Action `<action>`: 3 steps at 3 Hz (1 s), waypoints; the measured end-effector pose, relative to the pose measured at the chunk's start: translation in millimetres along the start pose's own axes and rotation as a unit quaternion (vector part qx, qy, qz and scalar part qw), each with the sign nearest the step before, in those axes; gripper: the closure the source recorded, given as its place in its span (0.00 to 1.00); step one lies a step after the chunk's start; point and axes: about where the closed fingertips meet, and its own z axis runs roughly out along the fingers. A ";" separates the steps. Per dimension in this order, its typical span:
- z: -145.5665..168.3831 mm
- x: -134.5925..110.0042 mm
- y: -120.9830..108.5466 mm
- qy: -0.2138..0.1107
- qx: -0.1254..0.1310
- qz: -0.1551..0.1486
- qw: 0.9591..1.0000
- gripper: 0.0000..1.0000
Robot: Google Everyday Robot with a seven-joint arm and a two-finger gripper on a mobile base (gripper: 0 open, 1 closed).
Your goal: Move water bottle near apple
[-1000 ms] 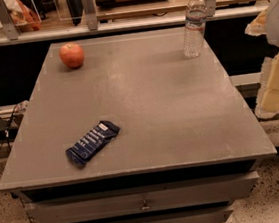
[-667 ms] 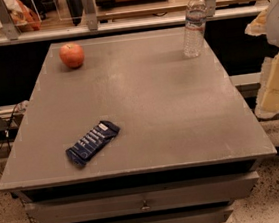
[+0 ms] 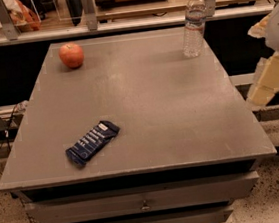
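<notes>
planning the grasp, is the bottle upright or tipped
Upright: bottle stands on its base, cap up, far right of table. Hand hangs beyond the right edge.

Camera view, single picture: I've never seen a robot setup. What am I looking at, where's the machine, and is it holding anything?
One camera looks down on a grey table. The cream shape at the right edge is the robot's end effector, the grasping part; it is open, and nothing is seen held. On the table: an apple far left, a clear water bottle upright far right, a dark blue snack wrapper flat near the front left.
</notes>
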 end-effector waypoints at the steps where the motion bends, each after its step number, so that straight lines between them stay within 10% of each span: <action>1: 39.2 -1.7 -55.1 -0.065 0.029 0.059 0.996 0.00; 2: 72.7 -9.4 -115.9 -0.133 0.062 0.121 0.982 0.00; 3: 93.0 -21.2 -166.4 -0.201 0.088 0.178 0.959 0.00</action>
